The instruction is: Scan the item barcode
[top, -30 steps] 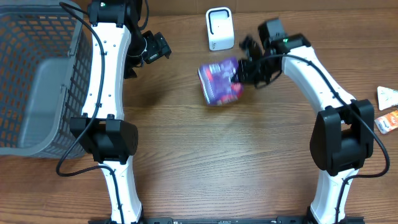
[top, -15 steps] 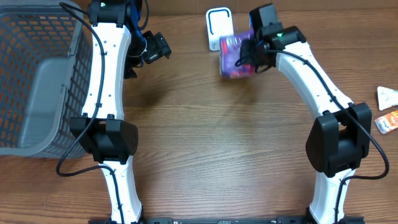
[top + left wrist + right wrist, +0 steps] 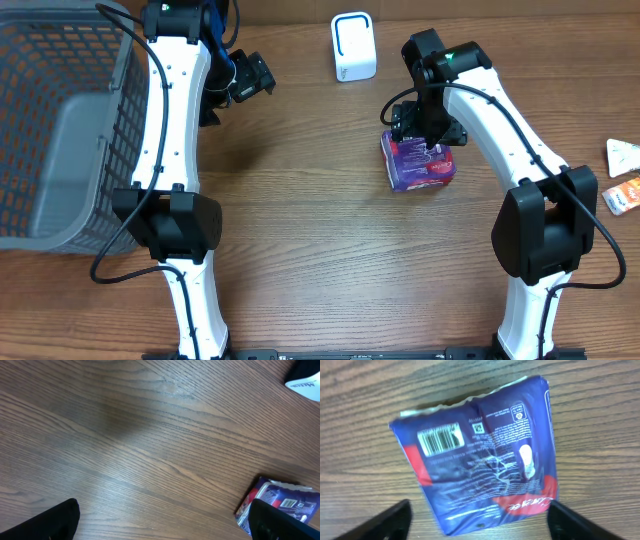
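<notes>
The purple pack (image 3: 420,165) lies on the surface (image 3: 320,250) under the right pincer (image 3: 424,128), whose jaws stand wide, gripping nothing; the left pincer (image 3: 252,78) is open too. Its barcode (image 3: 440,441) faces up, well apart from the scanner (image 3: 354,47); regrasping the slick film could slip or hide it.

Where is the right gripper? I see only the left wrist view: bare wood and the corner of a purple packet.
Observer: The right gripper hangs open just above the packet.
Operator: Which side of the packet faces up?
Observer: The side with the barcode; the right wrist view shows it whole.
Operator: What else is there?
Observer: A grey basket stands at the far left.
</notes>
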### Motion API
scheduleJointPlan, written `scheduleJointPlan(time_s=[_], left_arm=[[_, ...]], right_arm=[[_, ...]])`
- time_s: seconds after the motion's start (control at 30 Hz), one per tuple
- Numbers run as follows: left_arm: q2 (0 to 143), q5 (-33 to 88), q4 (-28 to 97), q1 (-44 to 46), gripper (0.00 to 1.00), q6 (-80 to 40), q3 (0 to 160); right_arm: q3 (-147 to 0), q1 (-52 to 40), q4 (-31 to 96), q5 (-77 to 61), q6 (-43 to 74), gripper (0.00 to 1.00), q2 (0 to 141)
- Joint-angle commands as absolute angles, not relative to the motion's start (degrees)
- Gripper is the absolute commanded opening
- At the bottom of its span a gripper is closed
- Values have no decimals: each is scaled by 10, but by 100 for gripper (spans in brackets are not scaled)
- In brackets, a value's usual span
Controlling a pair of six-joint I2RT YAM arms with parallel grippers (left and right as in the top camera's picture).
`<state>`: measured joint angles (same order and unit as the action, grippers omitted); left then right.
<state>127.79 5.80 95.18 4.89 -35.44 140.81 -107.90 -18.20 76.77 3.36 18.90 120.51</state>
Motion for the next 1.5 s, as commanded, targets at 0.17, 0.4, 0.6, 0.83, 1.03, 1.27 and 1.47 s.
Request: scheduleJointPlan(time_s=[0.17, 0.4, 0.6, 0.83, 1.03, 1.27, 1.47], left_arm=[[1282, 58, 953, 51, 100, -347, 1409], [1282, 58, 953, 51, 100, -347, 1409], [1282, 58, 953, 51, 100, -347, 1409], [1282, 58, 953, 51, 100, -347, 1409], [1282, 58, 953, 51, 100, -347, 1409], [1282, 58, 953, 51, 100, -347, 1409], [1282, 58, 953, 51, 100, -347, 1409]], right_arm=[[-1138, -229, 801, 34, 116, 91, 1197], [-1030, -361, 763, 225, 138, 92, 1197], [-931, -376, 682, 349, 192, 75, 1197], [-882, -366, 618, 341, 196, 62, 1197], [-882, -366, 617, 331, 228, 22, 1197], [-951, -365, 637, 236, 227, 4, 1197], [-1116, -340, 719, 2, 183, 4, 1197]])
